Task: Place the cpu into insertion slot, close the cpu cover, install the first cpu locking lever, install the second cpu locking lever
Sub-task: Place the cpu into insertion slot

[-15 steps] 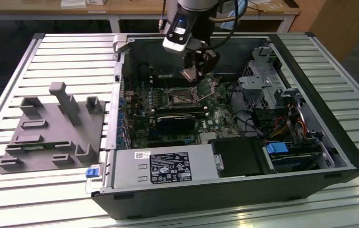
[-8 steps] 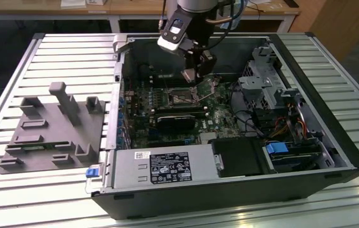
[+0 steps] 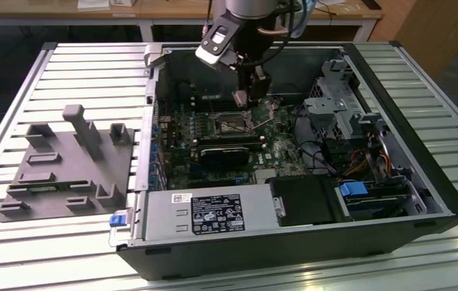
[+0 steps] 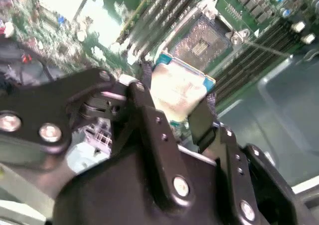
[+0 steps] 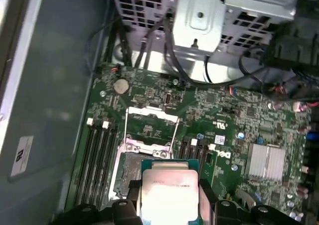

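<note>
My gripper [image 3: 245, 102] is squeezed shut on the cpu [image 4: 180, 88] and holds it by two sides. The insertion slot [image 4: 202, 45] is just under the gripper and a bit ahead of it, and the chip is not touching it. The cpu cover [image 5: 149, 110] is flipped open past the slot, farther from the gripper.

The print on the power-supply label [image 3: 217, 213] is illegible

Black, silver-screwed jaws; grey arm [image 3: 249, 9]
</note>
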Motion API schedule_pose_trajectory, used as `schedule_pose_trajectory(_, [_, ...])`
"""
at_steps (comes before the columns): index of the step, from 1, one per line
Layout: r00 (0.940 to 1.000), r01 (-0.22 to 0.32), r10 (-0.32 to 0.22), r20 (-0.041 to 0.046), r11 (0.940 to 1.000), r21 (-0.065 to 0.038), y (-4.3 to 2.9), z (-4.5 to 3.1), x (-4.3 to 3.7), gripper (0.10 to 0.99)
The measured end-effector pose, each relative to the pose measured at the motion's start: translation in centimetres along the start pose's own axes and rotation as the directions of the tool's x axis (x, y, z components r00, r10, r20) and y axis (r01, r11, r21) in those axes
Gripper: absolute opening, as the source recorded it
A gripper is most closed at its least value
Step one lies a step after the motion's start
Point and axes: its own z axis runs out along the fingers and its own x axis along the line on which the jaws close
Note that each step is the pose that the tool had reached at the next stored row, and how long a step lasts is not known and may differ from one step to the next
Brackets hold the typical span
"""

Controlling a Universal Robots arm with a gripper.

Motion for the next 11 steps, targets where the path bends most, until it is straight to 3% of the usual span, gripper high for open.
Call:
schedule_pose_trajectory(6, [0.9968, -0.080, 0.080, 0.0068, 0.9968, 0.000, -0.04, 0.45, 0.00, 0.541])
schedule_pose_trajectory(11, [0.9921, -0.125, 0.125, 0.0063, 0.9921, 0.000, -0.11, 0.69, 0.00, 0.541])
